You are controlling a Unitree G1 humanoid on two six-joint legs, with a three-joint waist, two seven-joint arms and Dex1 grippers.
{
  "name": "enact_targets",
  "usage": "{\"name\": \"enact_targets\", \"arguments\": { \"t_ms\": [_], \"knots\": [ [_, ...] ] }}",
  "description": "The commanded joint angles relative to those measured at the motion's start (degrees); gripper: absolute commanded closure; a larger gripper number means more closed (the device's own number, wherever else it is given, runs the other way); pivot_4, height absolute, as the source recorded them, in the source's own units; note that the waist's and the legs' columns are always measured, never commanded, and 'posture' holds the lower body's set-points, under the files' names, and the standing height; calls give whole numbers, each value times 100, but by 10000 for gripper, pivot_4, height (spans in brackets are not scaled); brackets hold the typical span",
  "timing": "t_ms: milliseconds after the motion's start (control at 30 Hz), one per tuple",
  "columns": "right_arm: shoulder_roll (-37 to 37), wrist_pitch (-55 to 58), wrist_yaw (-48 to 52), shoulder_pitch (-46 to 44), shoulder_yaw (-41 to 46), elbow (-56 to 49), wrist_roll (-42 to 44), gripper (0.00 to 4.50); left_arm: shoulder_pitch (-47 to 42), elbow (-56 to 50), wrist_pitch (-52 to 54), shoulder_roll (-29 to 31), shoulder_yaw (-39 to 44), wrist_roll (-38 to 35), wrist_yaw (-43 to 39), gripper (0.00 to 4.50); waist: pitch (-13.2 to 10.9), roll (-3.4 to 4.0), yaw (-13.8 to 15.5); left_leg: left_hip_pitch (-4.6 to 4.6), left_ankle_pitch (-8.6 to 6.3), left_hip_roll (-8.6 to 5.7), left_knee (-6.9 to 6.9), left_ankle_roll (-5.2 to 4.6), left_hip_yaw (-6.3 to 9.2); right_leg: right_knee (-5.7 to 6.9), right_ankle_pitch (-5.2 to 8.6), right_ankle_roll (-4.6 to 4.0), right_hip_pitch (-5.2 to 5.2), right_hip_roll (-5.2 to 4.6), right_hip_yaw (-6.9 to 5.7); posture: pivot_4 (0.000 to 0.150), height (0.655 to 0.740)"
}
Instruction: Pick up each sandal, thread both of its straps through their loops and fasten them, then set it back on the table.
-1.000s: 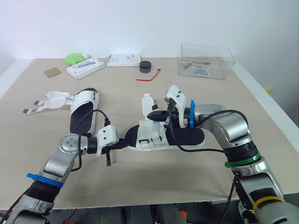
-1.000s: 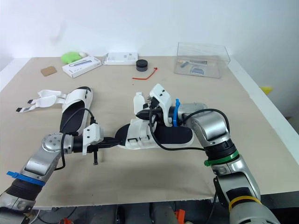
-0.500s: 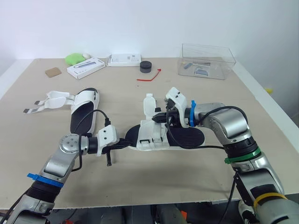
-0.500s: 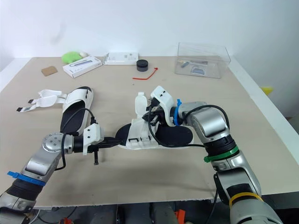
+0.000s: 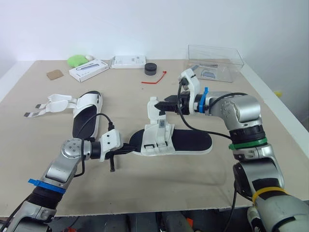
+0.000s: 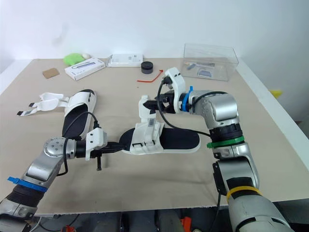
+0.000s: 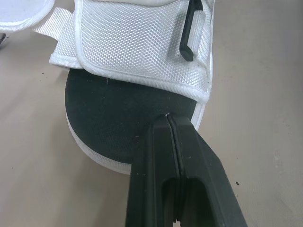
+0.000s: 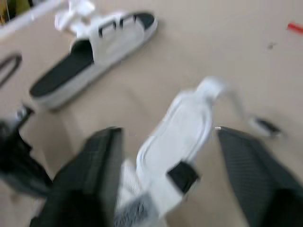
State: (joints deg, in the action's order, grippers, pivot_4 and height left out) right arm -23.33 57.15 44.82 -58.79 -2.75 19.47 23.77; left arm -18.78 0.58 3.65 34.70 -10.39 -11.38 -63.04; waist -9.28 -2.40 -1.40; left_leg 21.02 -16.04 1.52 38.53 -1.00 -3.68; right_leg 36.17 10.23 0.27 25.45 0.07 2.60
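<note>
1. Jaws of the left gripper (image 5: 131, 148) are pressed together, tips on the near sandal (image 5: 190, 141); the right gripper (image 5: 161, 103) gapes around its raised strap (image 5: 153, 110), holding nothing.
2. Both this and the far sandal (image 5: 86, 116) lie on the table (image 5: 159, 188), seemingly unfastened.

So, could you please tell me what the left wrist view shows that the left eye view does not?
Left wrist view: the left gripper pressed shut, its tips on the near sandal at the edge of its black footbed, plus the front strap's mesh weave and a black loop. Left eye view: the right gripper, open beside the raised strap, the second sandal with its straps undone, and a clear box. Both: the near sandal with the left gripper at its end.
</note>
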Motion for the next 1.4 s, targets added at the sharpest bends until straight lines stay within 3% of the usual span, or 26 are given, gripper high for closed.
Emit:
{"name": "enact_targets", "arguments": {
  "t_ms": [33, 500, 833, 1400],
  "knots": [
    [76, -169, 51, -228, 292, 528, 98, 417, 63, 197, 83, 22, -148, 164, -22, 45000, 0, 0, 0, 0, 0, 0, 0, 0, 0, 0, 0, -1, 0, 0, 0, 1500, 7400],
    [709, -446, 988, -1200, 409, 2838, 159, 417, 53, 231, 55, 20, -137, 169, -32, 45000, -3, 5, -21, 4, 0, -1, 1, 0, 0, -2, -5, 0, 2, 0, -1, 1500, 7400],
    [1143, -844, 1024, -2036, 874, 4343, 44, 417, 204, 79, 80, 104, -78, 171, 31, 45000, -3, 5, -29, 7, 0, -1, 0, 1, 2, -3, -6, -3, 3, -16, -2, 1500, 7400],
    [1118, -320, 1276, -2458, 1207, 4688, 10, 417, 227, 81, 55, 42, -145, 192, 136, 45000, -4, 7, -46, 12, -1, -2, -1, 2, 3, -4, -6, -3, 7, -23, -3, 1500, 7400]
  ]
}}
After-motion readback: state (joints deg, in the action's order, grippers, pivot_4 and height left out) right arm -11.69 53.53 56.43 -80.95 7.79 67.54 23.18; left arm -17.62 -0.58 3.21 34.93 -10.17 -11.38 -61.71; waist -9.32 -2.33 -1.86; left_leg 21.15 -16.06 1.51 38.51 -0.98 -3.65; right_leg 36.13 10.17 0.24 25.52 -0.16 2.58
